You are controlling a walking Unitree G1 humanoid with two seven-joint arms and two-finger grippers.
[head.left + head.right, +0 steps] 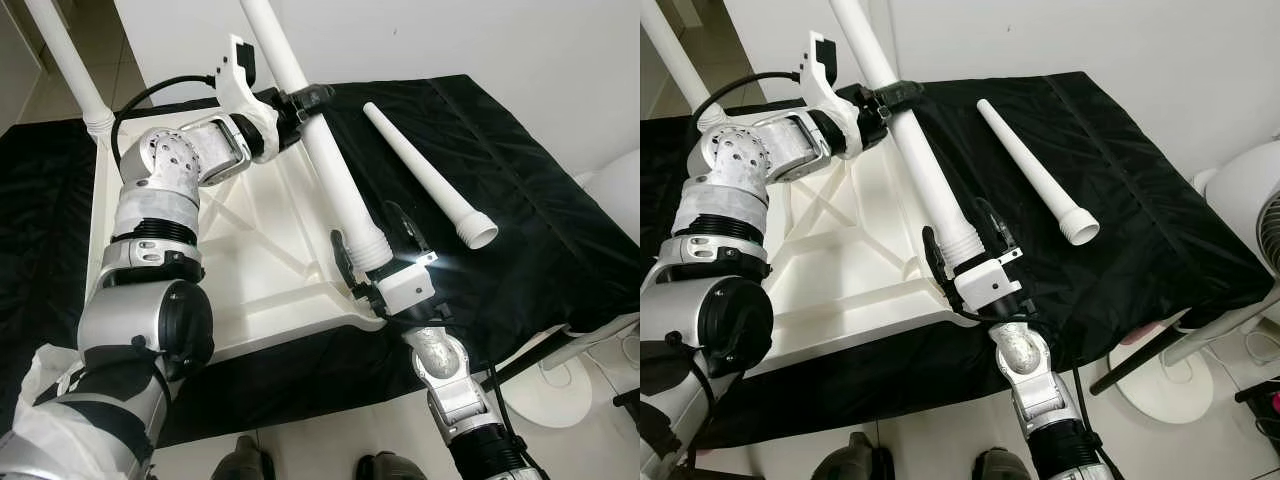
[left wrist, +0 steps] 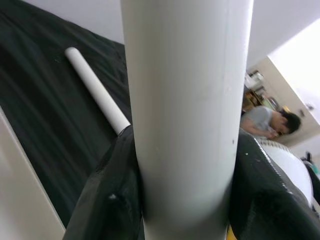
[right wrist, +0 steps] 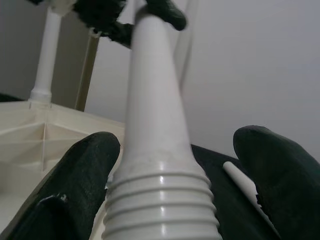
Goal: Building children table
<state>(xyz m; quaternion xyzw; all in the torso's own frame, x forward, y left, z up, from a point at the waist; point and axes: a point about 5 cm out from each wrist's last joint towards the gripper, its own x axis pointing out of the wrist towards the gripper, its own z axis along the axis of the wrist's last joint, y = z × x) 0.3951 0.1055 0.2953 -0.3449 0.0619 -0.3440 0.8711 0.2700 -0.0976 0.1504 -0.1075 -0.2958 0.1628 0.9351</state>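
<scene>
A leg (image 1: 325, 165) is being held in the air above the upturned tabletop (image 1: 265, 260). The left claw (image 1: 292, 105) is clamped on its shaft; the right claw (image 1: 378, 250) straddles the ribbed base, fingers spread. Next — probably carrying it toward the far side. A spare leg (image 1: 425, 180) lies on the black cloth (image 1: 520, 220).

There is one white plastic tabletop (image 1: 262, 262), lying upside down on one black cloth (image 1: 520, 200). I count three white round plastic legs: one stands (image 1: 330, 170) (image 1: 70, 65) on the tabletop, one is held in the air and one lies loose (image 1: 425, 178) on the cloth.
</scene>
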